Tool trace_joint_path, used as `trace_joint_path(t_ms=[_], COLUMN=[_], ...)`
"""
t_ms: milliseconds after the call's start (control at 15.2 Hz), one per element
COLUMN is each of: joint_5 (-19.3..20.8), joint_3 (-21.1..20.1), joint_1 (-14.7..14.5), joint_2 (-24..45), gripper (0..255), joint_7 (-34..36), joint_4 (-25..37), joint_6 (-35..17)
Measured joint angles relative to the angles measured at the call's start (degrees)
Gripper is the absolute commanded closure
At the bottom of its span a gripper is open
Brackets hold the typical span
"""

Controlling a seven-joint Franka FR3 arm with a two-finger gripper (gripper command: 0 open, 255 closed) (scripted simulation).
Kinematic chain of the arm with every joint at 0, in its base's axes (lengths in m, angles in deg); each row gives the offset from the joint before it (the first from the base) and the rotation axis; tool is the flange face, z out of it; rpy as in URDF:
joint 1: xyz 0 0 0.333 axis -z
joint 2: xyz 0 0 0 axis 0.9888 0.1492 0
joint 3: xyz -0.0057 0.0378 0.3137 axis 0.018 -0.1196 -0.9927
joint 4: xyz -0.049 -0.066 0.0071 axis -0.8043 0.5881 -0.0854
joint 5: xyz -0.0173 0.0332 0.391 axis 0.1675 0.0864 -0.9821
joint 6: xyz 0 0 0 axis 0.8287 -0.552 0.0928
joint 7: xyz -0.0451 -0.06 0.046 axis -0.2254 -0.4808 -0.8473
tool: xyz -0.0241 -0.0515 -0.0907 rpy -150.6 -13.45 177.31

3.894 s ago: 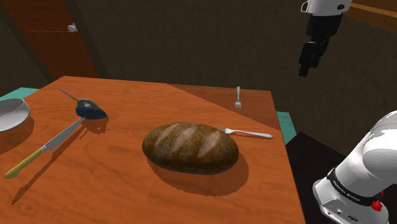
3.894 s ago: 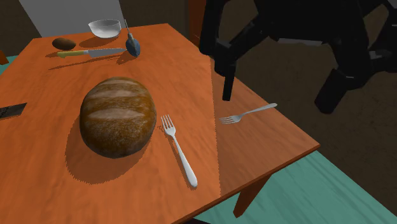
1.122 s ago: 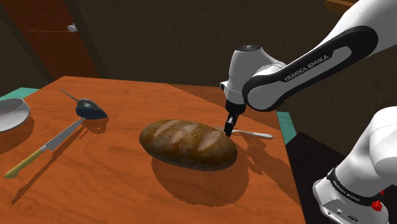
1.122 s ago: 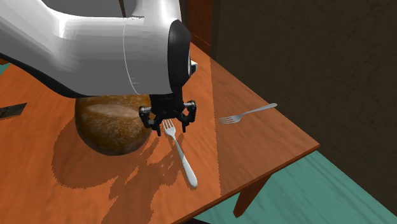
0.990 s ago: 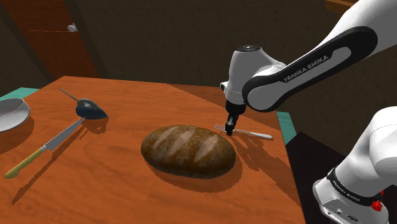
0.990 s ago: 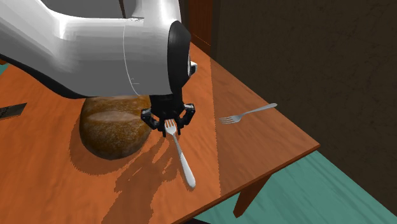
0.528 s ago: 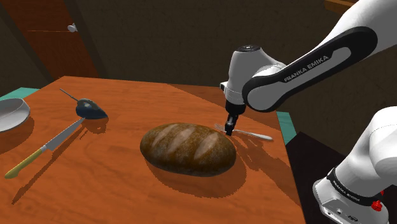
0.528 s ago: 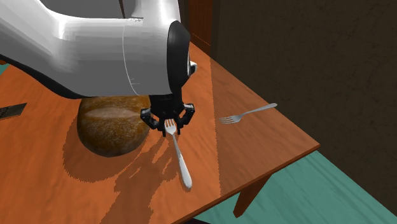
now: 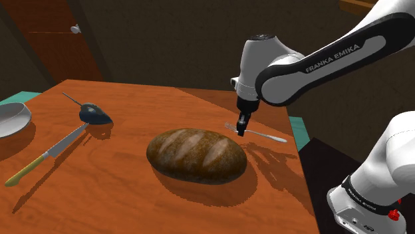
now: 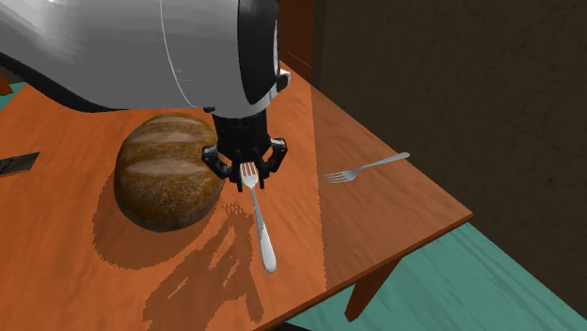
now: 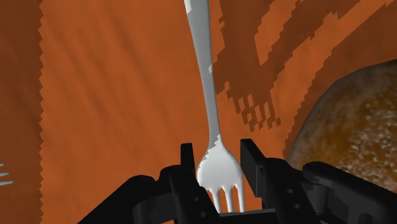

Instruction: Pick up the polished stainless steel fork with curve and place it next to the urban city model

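So the fork (image 10: 259, 221) is a smooth, shiny silver one with a long slim handle that bows gently. The black gripper (image 10: 250, 179) has it pinched by the head, jaws drawn in narrow around the neck. It's over the orange wood-grain table (image 10: 376, 212), about 4 o'clock from the loaf (image 10: 165, 183) in the second exterior view, with the handle slanting off toward 5 o'clock. Can't tell if the handle's far end touches the wood.

The wrist view is the good one for the grip. The fork (image 11: 207, 89) runs straight out from between the two fingers (image 11: 187, 167), tines tucked back into the hand, and the loaf's rough speckled crust is close beside it.

The loaf is a fat oval, dark brown with paler slashes across the top. In the shoulder view it's at roughly 8 o'clock from the gripper.

That view also takes in the far end of the table. There's a knife (image 9: 52, 153) with a silver blade and yellowish handle, a dark blue lump (image 9: 95, 114) with a thin rod sticking out, and a pale rounded bowl (image 9: 12, 118), all out toward 9 o'clock from the loaf.

The second exterior view catches a second fork (image 10: 369, 167) lying flat at 3 o'clock from the gripper, well apart from it. It also shows teal floor (image 10: 470, 282) below the table edge and the glossy white arm (image 10: 113, 47) overhead.
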Motion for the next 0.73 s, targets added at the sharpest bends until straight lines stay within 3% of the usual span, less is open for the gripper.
trace_joint_path(t_ms=[726], joint_5=[-0.4], joint_3=[-1.0], joint_1=[-0.9], joint_2=[-3.2], gripper=[255], joint_7=[2.0], joint_4=[4.9], joint_6=[8.0])
